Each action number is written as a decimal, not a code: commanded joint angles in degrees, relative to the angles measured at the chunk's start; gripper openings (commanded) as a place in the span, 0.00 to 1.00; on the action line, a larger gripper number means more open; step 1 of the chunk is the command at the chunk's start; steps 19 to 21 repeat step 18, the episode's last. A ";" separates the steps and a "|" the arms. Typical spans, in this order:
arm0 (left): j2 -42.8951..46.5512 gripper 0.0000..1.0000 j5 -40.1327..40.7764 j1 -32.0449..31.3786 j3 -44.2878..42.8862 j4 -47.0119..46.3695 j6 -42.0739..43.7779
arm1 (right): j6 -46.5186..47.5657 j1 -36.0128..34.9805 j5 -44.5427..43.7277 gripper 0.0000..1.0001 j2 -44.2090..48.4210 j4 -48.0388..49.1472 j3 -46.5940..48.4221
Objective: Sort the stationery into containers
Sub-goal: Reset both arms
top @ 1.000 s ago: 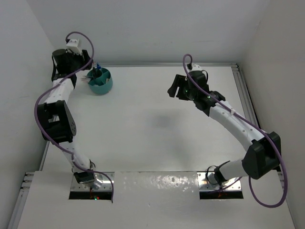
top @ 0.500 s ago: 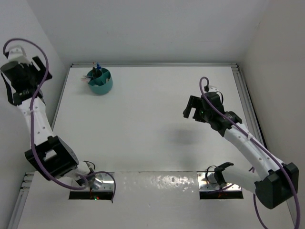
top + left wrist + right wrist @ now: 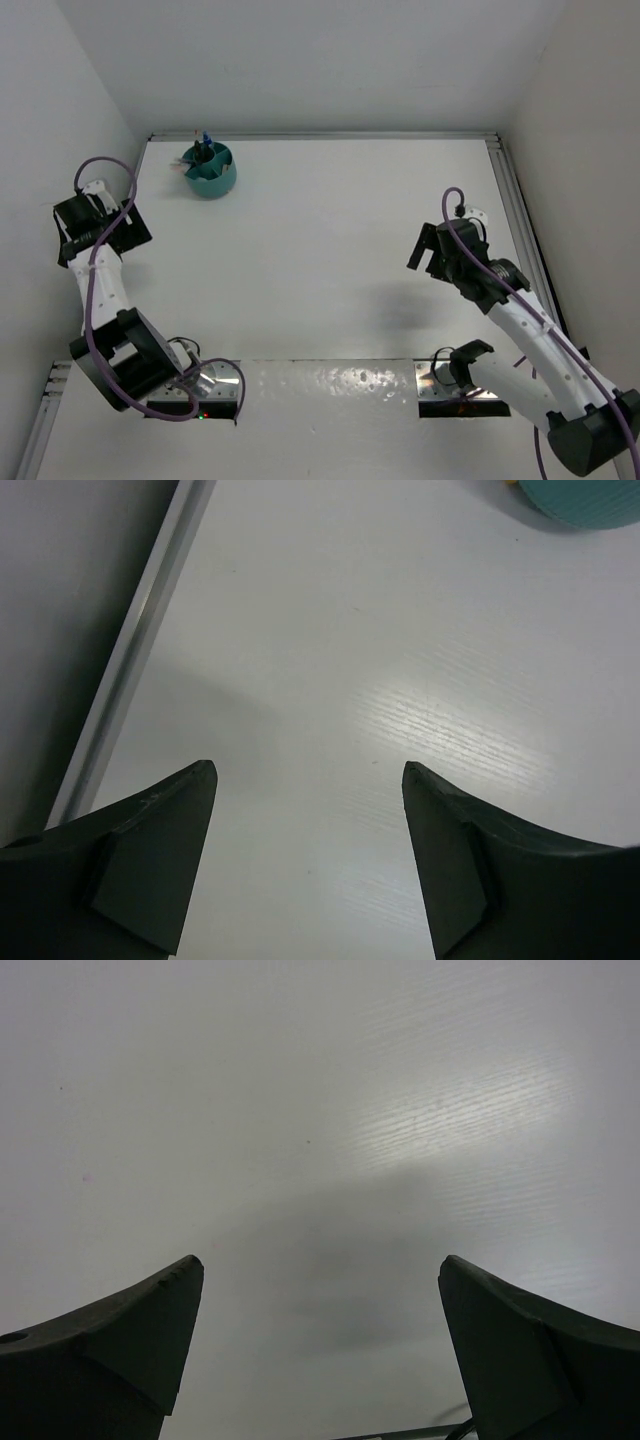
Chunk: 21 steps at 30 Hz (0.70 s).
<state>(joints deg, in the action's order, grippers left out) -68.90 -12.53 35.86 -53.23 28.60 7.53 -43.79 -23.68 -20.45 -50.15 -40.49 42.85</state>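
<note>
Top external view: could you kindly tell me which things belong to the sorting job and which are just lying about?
Part of the job: teal organiser cup; stationery standing in it; left pincer and right pincer, both open and empty.

Just there: white table; metal rail along its left edge; purple cables on the arms.

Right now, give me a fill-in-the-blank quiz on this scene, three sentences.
On the table, the teal cup stands in the far ___ corner.
The jaws of the left hand and the right hand stand wide ___.
The only stationery in view pokes up out of the ___.
Missing words: left; open; cup.
</note>
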 commanded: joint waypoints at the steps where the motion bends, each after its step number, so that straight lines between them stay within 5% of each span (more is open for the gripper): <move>1: 3.60 0.73 -1.79 0.44 -0.03 0.14 0.65 | -2.43 0.30 -2.58 0.99 2.69 -1.17 -1.98; 21: 7.73 0.73 -5.22 0.44 0.41 2.60 0.91 | -2.62 0.30 -1.61 0.97 5.76 -1.88 -3.30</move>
